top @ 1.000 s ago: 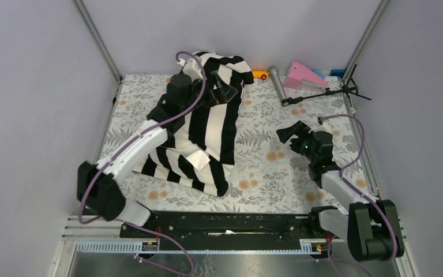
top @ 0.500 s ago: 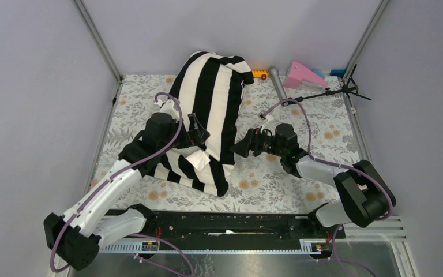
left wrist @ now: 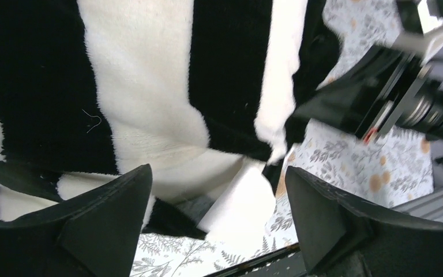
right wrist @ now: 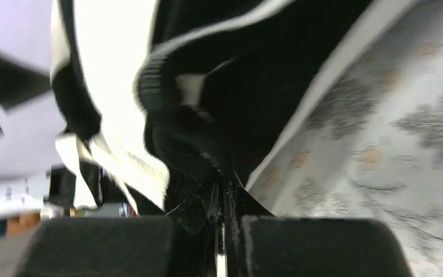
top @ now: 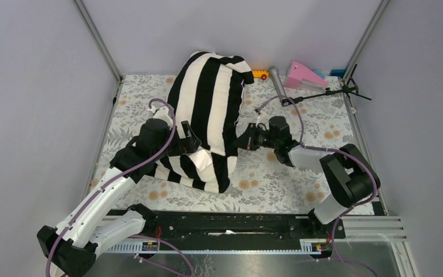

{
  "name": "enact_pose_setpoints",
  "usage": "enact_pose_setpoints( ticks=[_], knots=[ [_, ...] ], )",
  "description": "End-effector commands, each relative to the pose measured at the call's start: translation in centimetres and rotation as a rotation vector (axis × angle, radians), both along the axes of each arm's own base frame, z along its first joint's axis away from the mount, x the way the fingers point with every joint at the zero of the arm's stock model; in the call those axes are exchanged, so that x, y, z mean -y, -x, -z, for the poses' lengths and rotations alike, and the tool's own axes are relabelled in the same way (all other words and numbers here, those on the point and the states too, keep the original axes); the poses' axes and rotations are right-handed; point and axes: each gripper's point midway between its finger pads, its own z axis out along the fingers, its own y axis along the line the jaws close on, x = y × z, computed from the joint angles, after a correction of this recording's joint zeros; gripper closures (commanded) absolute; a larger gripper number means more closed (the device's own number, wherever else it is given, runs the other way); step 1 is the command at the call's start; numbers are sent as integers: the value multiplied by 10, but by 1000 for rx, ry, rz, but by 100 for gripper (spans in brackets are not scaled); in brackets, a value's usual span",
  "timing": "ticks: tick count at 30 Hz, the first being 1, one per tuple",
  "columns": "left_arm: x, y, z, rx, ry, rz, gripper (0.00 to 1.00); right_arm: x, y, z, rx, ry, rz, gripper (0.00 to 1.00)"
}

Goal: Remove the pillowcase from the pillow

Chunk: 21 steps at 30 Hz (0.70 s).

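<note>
Pillowcase [top: 207, 104] lies on floral tabletop [top: 277, 179], walls [top: 34, 86] seemingly grey.

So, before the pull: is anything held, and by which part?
The right gripper, jaws shut, pinches the black-and-white striped fabric pillowcase by a black fold on its right edge. The left gripper stands open, holding nothing.

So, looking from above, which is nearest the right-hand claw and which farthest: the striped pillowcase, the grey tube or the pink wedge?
1. pillowcase: immediately left of the right gripper, which pinches its edge.
2. grey tube: beyond the gripper, toward the back wall.
3. pink wedge: farther right, along the back edge.
</note>
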Motion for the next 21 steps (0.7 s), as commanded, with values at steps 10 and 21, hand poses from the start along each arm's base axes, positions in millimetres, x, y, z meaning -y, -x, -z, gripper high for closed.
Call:
enact_pose_setpoints(
  ticks=[10, 21],
  knots=[
    [51, 10, 5, -49, 62, 315, 27, 92, -141, -43, -40, 229, 457, 44],
    [41, -19, -14, 49, -76, 258, 38, 142, -47, -77, 90, 223, 600, 0]
  ],
)
